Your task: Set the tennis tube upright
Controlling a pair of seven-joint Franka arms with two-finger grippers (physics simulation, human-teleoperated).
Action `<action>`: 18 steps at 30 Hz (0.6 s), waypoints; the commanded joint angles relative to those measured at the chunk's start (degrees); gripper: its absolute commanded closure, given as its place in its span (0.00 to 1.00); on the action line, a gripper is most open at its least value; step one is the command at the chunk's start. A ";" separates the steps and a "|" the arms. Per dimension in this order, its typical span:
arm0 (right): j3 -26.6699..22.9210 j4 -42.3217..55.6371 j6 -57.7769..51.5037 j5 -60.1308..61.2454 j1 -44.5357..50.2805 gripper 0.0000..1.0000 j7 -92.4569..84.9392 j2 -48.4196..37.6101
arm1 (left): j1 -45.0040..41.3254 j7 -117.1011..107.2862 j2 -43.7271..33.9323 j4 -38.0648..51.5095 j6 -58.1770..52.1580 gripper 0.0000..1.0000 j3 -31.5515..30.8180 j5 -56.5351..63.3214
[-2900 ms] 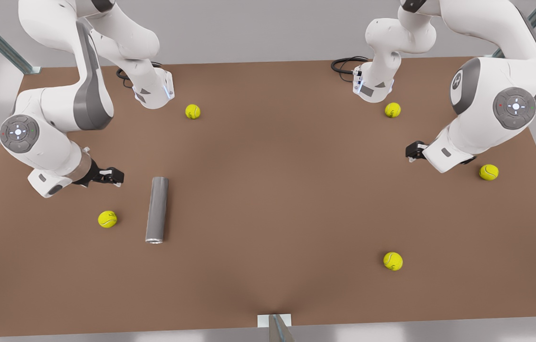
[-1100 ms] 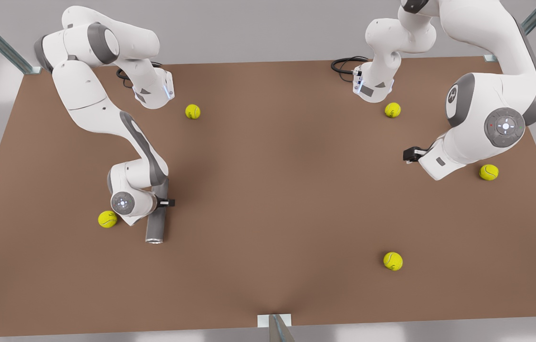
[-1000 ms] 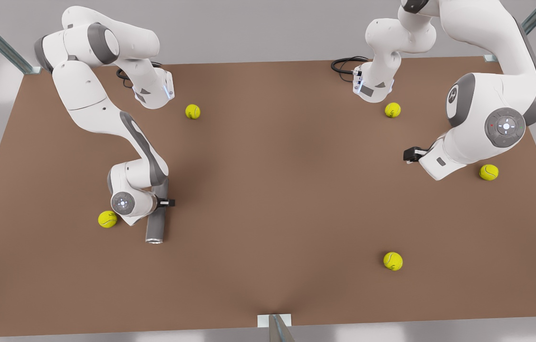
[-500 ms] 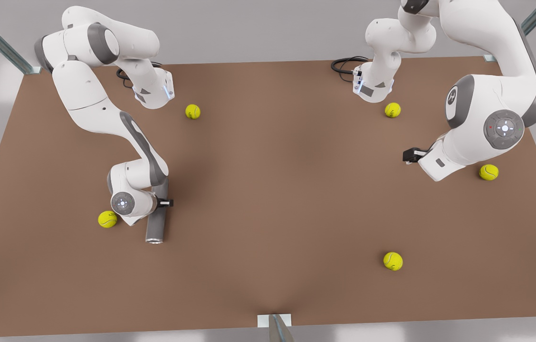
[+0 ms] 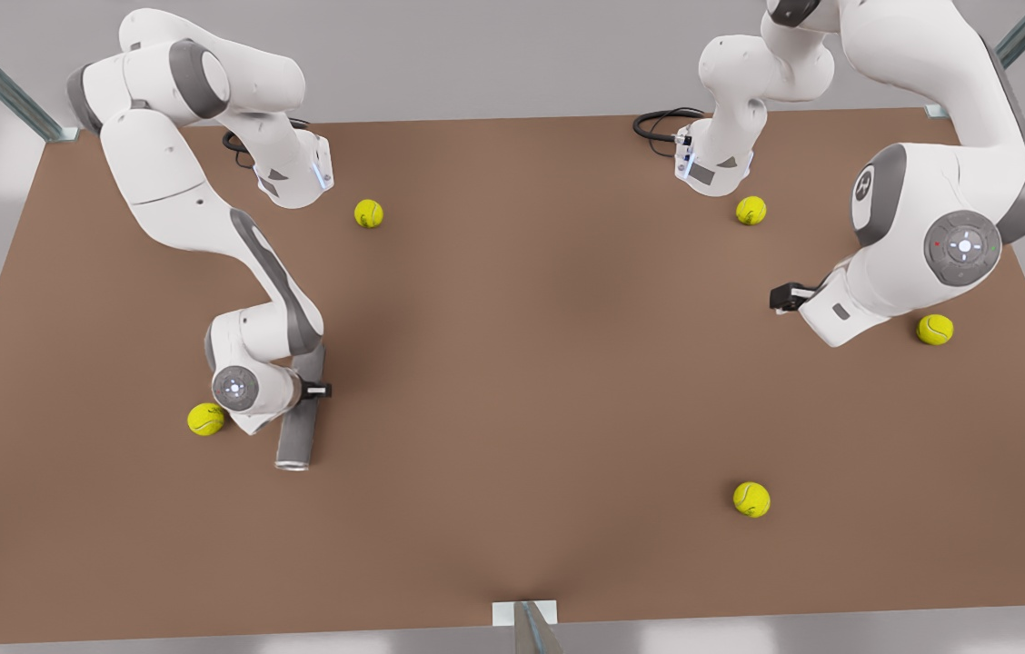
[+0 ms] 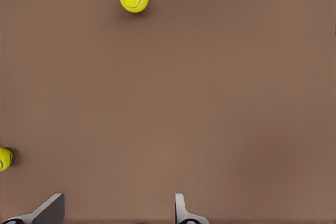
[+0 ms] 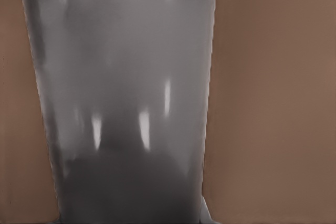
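Observation:
The tennis tube [image 5: 297, 440] is a shiny grey cylinder lying on the brown table [image 5: 522, 363] at the front view's left, its hollow end toward the near edge. My right gripper [image 5: 308, 391] straddles its middle from above and is shut on it. The right wrist view has the tennis tube [image 7: 126, 93] very close, with one fingertip [image 7: 206, 214] beside its wall. My left gripper [image 5: 783, 296] waits over the table at the front view's right. Its fingers [image 6: 181, 212] stand open with nothing between them.
Several yellow-green tennis balls lie scattered: one [image 5: 204, 419] close beside the right arm's wrist, others at the back [image 5: 368, 213] [image 5: 751, 210], far right [image 5: 934, 329] and near right [image 5: 751, 499]. Both arm bases stand along the back edge.
The right arm came down over the tube and its fingers closed on it. In the last half second the tube's near end shifted slightly. The left arm barely moved.

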 commanded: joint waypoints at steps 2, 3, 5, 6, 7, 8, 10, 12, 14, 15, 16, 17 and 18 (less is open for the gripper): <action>0.97 0.88 -0.99 -0.09 0.17 0.23 -0.22 -0.44 | 0.00 0.00 0.00 0.00 0.00 0.00 0.00 0.00; 2.20 2.02 -2.22 -0.17 0.17 0.23 -0.31 -0.44 | 0.00 0.00 0.00 0.00 0.09 0.00 0.00 0.00; 3.78 3.52 -2.31 -1.93 0.26 0.23 -1.80 -0.44 | 0.00 0.00 0.00 0.00 0.09 0.00 0.00 0.00; 3.96 3.96 -2.48 -2.20 0.26 0.23 -4.96 -0.70 | 0.00 0.00 0.00 0.00 0.09 0.00 0.00 0.00; 4.48 4.49 -2.49 -2.20 0.26 0.23 -7.77 -1.05 | 0.00 0.00 0.00 0.00 0.09 0.00 0.00 0.00; 5.28 5.54 -2.49 -3.33 0.44 0.23 -9.10 -1.14 | 0.09 0.00 0.00 0.00 0.18 0.00 0.00 0.00; 7.30 6.25 -2.49 -7.56 0.79 0.23 -11.37 -1.14 | 0.26 0.00 0.26 0.00 0.26 0.00 0.00 0.00; 7.56 8.88 -2.49 -8.88 3.16 0.24 -16.74 -1.14 | 0.88 0.00 0.44 0.00 0.35 0.00 -0.09 0.00; 7.56 9.41 -2.57 -9.05 5.53 0.24 -20.96 -1.14 | 1.05 0.09 0.61 0.00 0.44 0.00 -0.09 0.00; 7.56 10.64 -2.57 -11.42 7.38 0.24 -22.01 -0.97 | 1.05 0.00 0.70 0.00 0.44 0.00 -0.09 0.00; 7.56 11.17 -2.57 -12.22 9.22 0.24 -22.54 -0.97 | 1.40 0.00 0.70 0.00 0.44 0.00 -0.09 0.00; 7.56 11.52 -2.57 -12.48 10.89 0.24 -22.98 -0.97 | 1.40 0.09 0.79 0.00 0.44 0.00 -0.09 -0.08; 7.56 12.05 -2.57 -12.57 13.09 0.24 -24.04 -0.97 | 1.49 0.00 0.79 0.00 0.53 0.00 -0.09 -0.08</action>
